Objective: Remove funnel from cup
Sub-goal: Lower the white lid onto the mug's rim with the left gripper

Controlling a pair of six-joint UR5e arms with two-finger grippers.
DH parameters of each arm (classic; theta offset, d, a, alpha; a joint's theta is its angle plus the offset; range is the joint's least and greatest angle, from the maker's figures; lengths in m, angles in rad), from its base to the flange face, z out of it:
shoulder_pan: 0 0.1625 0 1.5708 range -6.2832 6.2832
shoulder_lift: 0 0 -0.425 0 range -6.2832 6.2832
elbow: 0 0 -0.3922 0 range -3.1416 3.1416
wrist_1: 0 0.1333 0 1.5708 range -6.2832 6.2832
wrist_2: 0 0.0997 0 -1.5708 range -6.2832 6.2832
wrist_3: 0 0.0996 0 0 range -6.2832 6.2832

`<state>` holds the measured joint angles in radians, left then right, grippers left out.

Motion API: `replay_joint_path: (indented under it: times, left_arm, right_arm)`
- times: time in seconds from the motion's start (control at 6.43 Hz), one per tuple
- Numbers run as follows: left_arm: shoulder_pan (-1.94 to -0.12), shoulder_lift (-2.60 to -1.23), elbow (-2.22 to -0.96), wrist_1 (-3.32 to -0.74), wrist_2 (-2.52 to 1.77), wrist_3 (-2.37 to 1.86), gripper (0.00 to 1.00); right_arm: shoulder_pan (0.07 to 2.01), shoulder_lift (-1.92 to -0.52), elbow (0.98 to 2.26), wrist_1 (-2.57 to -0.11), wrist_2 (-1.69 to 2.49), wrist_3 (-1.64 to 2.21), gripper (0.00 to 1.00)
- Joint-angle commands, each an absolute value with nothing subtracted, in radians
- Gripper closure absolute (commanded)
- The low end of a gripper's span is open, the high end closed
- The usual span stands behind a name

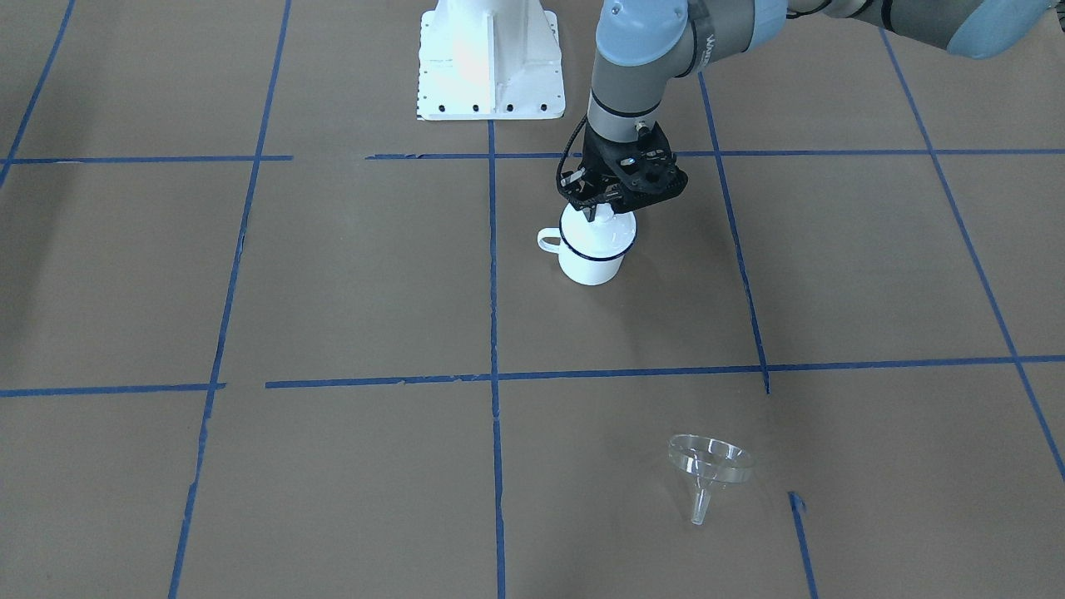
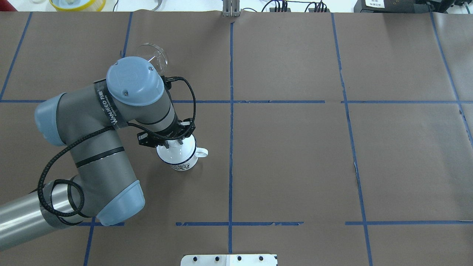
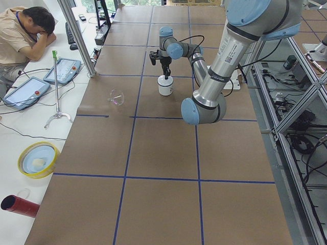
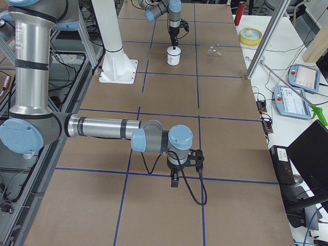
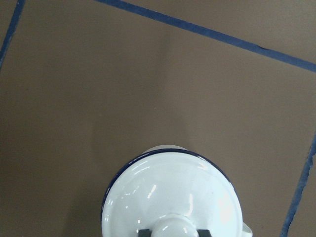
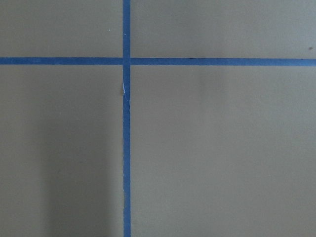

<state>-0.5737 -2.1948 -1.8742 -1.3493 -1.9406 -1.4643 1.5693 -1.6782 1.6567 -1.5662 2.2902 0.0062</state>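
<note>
The clear funnel (image 1: 709, 466) lies on its side on the brown counter (image 1: 333, 274), well apart from the white enamel mug (image 1: 591, 262); the left arm's fingers (image 5: 144, 233) pinch the knob of the white domed lid (image 5: 170, 197) capping the mug; the right arm's fingers (image 4: 175, 181) hang high over the counter, and whether they are parted cannot be told.

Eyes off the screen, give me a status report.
Left pincer closed on lid knob, atop cup. Right pincer state unclear. Funnel already out, lying well apart from cup.
</note>
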Motion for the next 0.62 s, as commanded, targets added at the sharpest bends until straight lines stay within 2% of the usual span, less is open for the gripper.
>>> replay_joint_path:
  times: [0.0, 0.16, 0.47]
  left_arm:
    - [-0.574, -2.187, -1.881, -1.35, -1.94, -1.466, 0.76]
    - [-0.574, -2.187, -1.887, -1.35, -1.936, -1.474, 0.01]
    - [-0.578, -2.184, -1.928, -1.348, -1.931, -1.448, 0.0]
  right_arm:
    - [1.569, -1.678, 1.657, -1.566, 2.29, 0.006, 0.0]
    - [1.569, -1.678, 1.657, -1.566, 2.29, 0.006, 0.0]
    - [1.569, -1.678, 1.657, -1.566, 2.29, 0.006, 0.0]
